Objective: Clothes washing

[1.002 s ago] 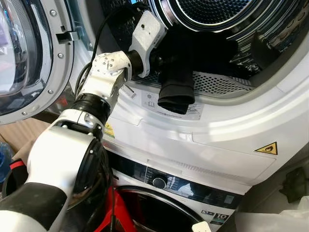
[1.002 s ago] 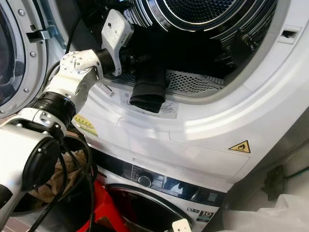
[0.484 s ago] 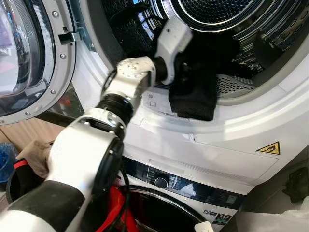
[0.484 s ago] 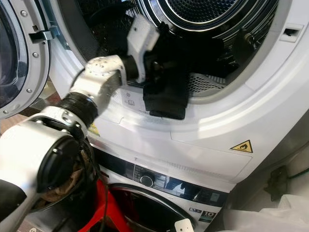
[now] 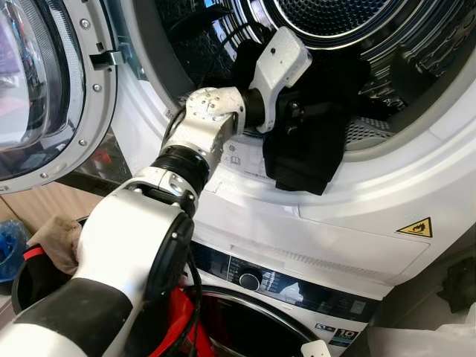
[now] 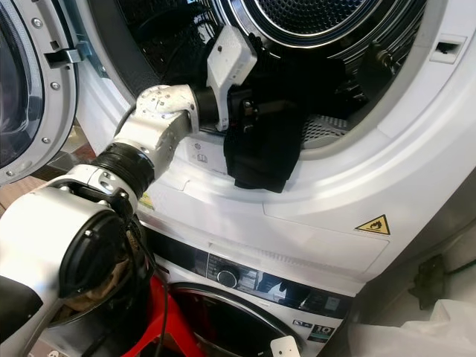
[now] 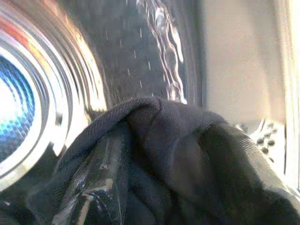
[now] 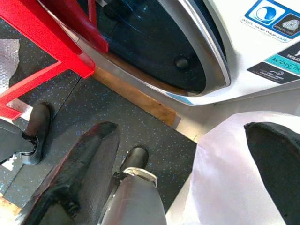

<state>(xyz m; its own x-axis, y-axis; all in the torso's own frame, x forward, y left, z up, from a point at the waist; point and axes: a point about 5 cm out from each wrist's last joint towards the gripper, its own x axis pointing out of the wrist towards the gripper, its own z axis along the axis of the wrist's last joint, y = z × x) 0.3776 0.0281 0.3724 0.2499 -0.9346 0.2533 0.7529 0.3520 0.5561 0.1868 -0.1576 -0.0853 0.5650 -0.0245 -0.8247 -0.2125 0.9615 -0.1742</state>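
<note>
The left tool (image 5: 297,123) reaches into the mouth of the upper drum (image 5: 357,30), pinching a dark garment (image 5: 301,152) that drapes over the drum's lower rim. The right tool (image 8: 187,173) hangs below the drum, fingers spread, above the floor (image 8: 75,117).

The drum mouth (image 5: 349,30) at upper right is open; a dark garment (image 5: 301,152) drapes over its lower lip (image 5: 387,160).

a dark speckled floor (image 8: 140,117) runs under the stacked white machines, with a wooden strip (image 8: 136,96) along the base. a red frame (image 8: 51,51) stands on it. bright light falls across the white front panel (image 5: 357,223), which bears a yellow warning sticker (image 5: 413,227).
</note>
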